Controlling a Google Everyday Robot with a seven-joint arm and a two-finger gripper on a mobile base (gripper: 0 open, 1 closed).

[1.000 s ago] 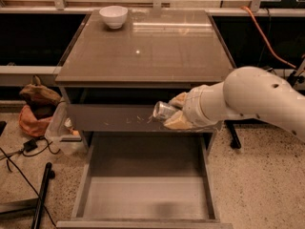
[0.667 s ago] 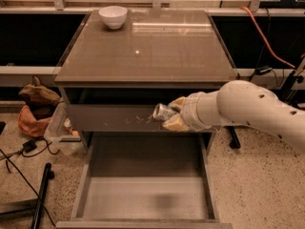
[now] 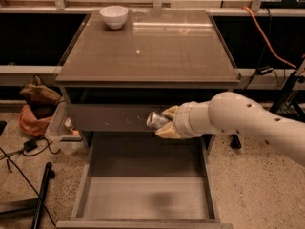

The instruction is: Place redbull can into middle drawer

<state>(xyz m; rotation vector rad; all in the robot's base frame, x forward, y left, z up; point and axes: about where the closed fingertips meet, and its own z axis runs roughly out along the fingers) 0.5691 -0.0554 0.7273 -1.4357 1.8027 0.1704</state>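
My gripper (image 3: 164,123) reaches in from the right on a thick white arm, in front of the scratched drawer front below the tabletop. It is shut on the redbull can (image 3: 155,119), a slim silver can held lying sideways with its end facing the camera. The middle drawer (image 3: 145,197) is pulled wide open below the gripper, its flat grey-brown floor bare apart from a faint shadow. The can hangs above the drawer's rear part.
A white bowl (image 3: 114,15) stands at the back left of the brown tabletop (image 3: 147,51). A brown bag (image 3: 37,106) and a clear plastic bin (image 3: 62,132) sit on the floor at left, with cables and a black pole (image 3: 40,194). An orange cable runs at right.
The arm has moved a little to the left and lowered slightly; the can stays in the gripper at nearly the same spot before the drawer front.
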